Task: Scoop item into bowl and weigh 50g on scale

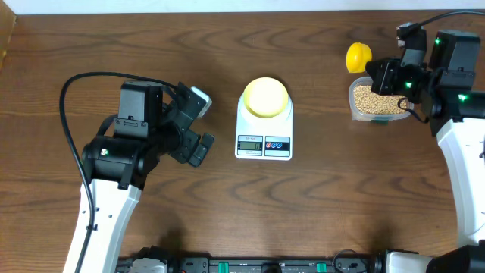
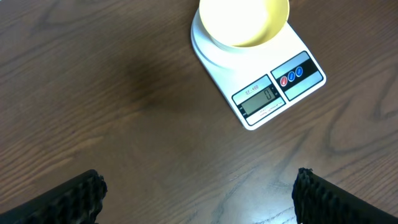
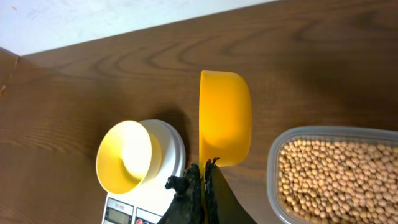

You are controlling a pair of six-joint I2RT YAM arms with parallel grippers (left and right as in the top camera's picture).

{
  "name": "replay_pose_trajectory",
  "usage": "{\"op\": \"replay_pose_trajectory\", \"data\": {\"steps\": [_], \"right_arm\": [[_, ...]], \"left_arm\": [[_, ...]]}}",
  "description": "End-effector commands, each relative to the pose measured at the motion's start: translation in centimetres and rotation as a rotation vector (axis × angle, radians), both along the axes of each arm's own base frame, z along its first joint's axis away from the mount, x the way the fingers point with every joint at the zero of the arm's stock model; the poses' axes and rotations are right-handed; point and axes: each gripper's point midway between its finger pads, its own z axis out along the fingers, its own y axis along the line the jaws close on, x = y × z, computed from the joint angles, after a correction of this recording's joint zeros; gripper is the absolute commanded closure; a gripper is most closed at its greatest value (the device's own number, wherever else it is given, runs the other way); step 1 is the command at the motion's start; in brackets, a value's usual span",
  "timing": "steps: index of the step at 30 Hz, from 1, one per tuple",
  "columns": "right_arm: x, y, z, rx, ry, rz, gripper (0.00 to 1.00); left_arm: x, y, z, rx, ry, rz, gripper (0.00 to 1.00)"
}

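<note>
The white scale stands mid-table with the pale yellow bowl on its top. In the left wrist view the bowl shows no beans inside. The item, tan beans, fills a clear tub at the right. My right gripper is shut on the thin handle of a yellow scoop, beside the tub's far left corner. In the right wrist view, the scoop hangs on edge before the gripper. My left gripper stands open left of the scale, nothing between its fingers.
The clear tub sits right of the scale, under the right arm. The table's far edge meets a white wall. A black cable loops behind the left arm. Bare wood lies between the left gripper and the scale.
</note>
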Motion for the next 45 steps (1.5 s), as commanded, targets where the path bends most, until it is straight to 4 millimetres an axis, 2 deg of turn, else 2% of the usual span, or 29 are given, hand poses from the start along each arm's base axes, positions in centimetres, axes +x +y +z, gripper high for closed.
{"op": "replay_pose_trajectory", "data": {"steps": [1,3,6,12,19,27,33,41,45], "right_arm": [[0.1,-0.8,1.4,-0.009,-0.039,-0.003,0.99],[0.3,-1.7,1.6,-0.017,-0.039,-0.04,0.99],[0.9,-3.7,2.2,-0.027,-0.017,-0.187,0.99],[0.5,-7.6,5.0,0.075,0.073,-0.392,0.99],[0.2,-8.0,5.9,0.093,0.12,-0.424,0.99],[-2.7,-8.3,3.1,-0.001,0.263,-0.413,0.99],[-4.5,-7.8,3.0,-0.021,0.33,-0.39,0.99],[-6.7,-9.7,3.9,-0.143,0.394,-0.456,0.99],[-6.6,-11.1,2.2,-0.262,0.475,-0.426,0.99]], "left_arm": [[0.0,-0.1,-0.1,-0.005,0.001,-0.015,0.02],[0.0,-0.1,-0.1,-0.005,0.001,-0.015,0.02],[0.0,-0.1,-0.1,-0.005,0.001,-0.015,0.02],[0.0,-0.1,-0.1,-0.005,0.001,-0.015,0.02],[0.0,-0.1,-0.1,-0.005,0.001,-0.015,0.02],[0.0,-0.1,-0.1,-0.005,0.001,-0.015,0.02],[0.0,-0.1,-0.1,-0.005,0.001,-0.015,0.02],[0.0,-0.1,-0.1,-0.005,0.001,-0.015,0.02],[0.0,-0.1,-0.1,-0.005,0.001,-0.015,0.03]]}}
